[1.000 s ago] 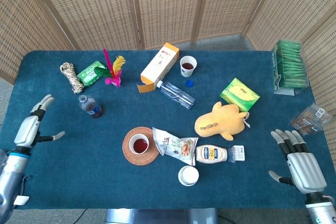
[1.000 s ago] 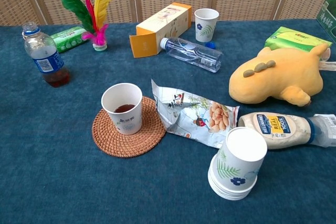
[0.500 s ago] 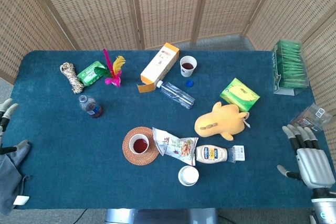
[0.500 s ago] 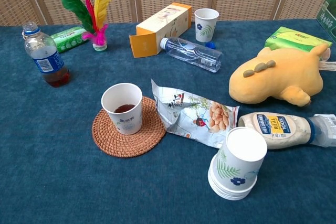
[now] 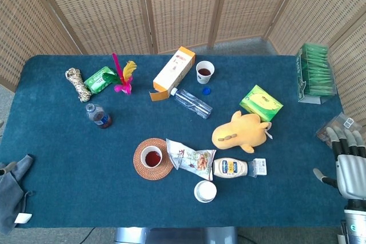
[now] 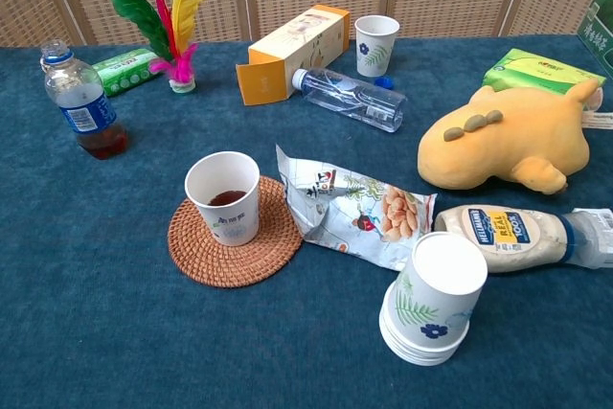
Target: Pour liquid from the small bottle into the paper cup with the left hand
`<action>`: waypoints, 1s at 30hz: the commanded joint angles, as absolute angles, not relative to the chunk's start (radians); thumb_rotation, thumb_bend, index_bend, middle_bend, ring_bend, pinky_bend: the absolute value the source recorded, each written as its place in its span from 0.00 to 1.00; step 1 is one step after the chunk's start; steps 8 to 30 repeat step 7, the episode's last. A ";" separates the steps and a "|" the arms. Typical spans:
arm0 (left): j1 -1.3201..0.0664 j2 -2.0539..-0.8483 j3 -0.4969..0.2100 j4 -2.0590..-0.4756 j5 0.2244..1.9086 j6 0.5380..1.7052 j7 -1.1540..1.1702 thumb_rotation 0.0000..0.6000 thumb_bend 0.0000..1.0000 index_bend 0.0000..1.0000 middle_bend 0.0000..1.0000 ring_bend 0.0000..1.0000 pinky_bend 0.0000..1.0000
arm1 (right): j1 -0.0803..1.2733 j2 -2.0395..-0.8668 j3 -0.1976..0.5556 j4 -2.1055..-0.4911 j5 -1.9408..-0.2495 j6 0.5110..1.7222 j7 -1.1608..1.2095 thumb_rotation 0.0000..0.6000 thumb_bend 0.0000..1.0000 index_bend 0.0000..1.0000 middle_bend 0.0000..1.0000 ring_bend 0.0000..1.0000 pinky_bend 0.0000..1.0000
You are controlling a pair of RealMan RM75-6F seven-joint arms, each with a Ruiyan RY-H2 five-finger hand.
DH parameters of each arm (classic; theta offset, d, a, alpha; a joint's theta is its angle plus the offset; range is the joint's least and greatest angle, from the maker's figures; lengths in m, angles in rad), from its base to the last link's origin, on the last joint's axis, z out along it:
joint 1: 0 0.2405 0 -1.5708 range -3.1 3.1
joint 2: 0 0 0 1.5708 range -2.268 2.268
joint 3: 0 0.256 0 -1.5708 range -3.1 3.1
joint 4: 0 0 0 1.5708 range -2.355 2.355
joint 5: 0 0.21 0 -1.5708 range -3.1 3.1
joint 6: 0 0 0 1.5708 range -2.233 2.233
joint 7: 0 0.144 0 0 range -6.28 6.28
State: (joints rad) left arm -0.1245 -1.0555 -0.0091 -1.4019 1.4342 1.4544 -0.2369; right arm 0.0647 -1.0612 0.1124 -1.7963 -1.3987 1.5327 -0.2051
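The small bottle (image 5: 99,116) (image 6: 84,102) stands upright at the table's left, blue-labelled, with dark liquid in its bottom. A paper cup (image 5: 152,157) (image 6: 223,196) holding a little red-brown liquid sits on a round woven coaster (image 5: 141,168) (image 6: 192,248) near the middle. Of my left hand only fingertips show at the head view's left edge, far from the bottle; the rest of it is cut off by the frame. My right hand (image 5: 350,164) hangs over the table's right edge, fingers spread, holding nothing.
A second cup (image 5: 205,72) with a blue cap beside it, an orange carton (image 5: 174,70) and a lying clear bottle (image 5: 192,103) are at the back. A snack bag (image 5: 191,160), mayonnaise bottle (image 5: 231,168), upturned cup stack (image 5: 205,191) and yellow plush (image 5: 240,131) crowd the middle right.
Both hands have drawn outward: the left has slid almost past the left edge of the view, the right toward the right edge. The objects have not moved.
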 commanded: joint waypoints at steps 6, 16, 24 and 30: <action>-0.113 -1.040 -0.009 -1.437 1.448 1.457 -0.207 1.00 0.15 0.00 0.00 0.00 0.00 | 0.060 -1.077 0.121 -1.778 -1.408 1.552 -0.193 1.00 0.00 0.00 0.00 0.00 0.00; -0.112 -1.039 -0.009 -1.442 1.451 1.457 -0.203 1.00 0.15 0.00 0.00 0.00 0.00 | 0.060 -1.077 0.123 -1.776 -1.405 1.551 -0.189 1.00 0.00 0.00 0.00 0.00 0.00; -0.112 -1.039 -0.009 -1.442 1.451 1.457 -0.203 1.00 0.15 0.00 0.00 0.00 0.00 | 0.060 -1.077 0.123 -1.776 -1.405 1.551 -0.189 1.00 0.00 0.00 0.00 0.00 0.00; -0.112 -1.039 -0.009 -1.442 1.451 1.457 -0.203 1.00 0.15 0.00 0.00 0.00 0.00 | 0.060 -1.077 0.123 -1.776 -1.405 1.551 -0.189 1.00 0.00 0.00 0.00 0.00 0.00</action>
